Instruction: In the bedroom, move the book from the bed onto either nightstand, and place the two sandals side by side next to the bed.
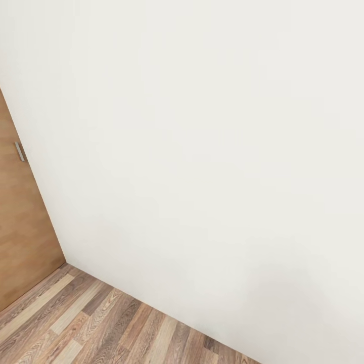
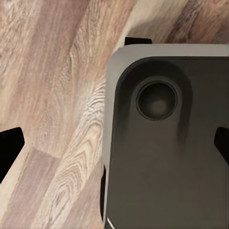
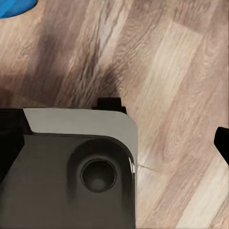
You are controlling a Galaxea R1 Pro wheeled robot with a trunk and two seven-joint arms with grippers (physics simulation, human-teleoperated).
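A corner of something bright blue, most likely one of the two sandals, lay on the wood-plank floor at the margin of the right wrist view; too little of it showed to tell which way it lay. The book, the bed and the nightstand were not to be placed from these pictures.

The head camera faced a bare white wall meeting the plank floor, with a wooden door and its small metal handle beside the wall's corner. Both wrist cameras looked down over the robot's own dark base to the floor.

The step in hand looked like travel (the robot seemed to be turning or searching). Doing it well would mean swinging the base round until the bed came into the head view, keeping clear of wall and door, and noting the blue thing near the right side.

Of the left gripper, only dark fingertips at the edges showed, set wide apart and holding nothing; the right gripper's jaws I could not tell.
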